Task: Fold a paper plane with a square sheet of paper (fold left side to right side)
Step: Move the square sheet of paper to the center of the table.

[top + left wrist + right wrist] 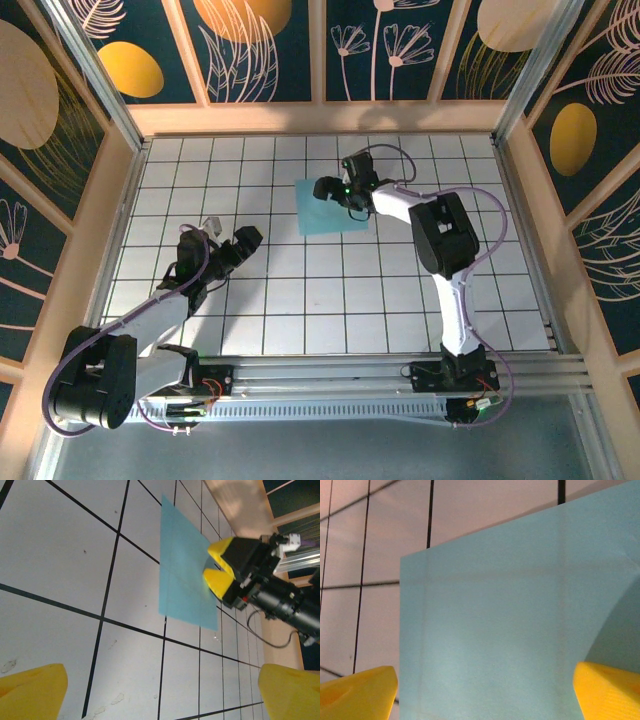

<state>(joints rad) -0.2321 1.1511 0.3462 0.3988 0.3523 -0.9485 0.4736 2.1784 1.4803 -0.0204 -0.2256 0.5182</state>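
Colour rundown:
- square sheet of paper [333, 207]: plain light blue, no print, just off centre toward 1 o'clock.
- table [300, 300]: white tiles, black grid lines.
- wall panels [400, 50], 9 through 12 to 3 o'clock: dark teal with orange-gold ovals and cream line-drawn leaves and flowers, in pale wood frames.
- left arm [150, 320] and right arm [455, 300]: white links, black joints.
- left gripper [228, 238]: black body, yellow fingers [30, 692].
- right gripper [212, 566]: same scheme, yellow fingers [357, 692].
- rail [330, 375] at 6 o'clock: silver.
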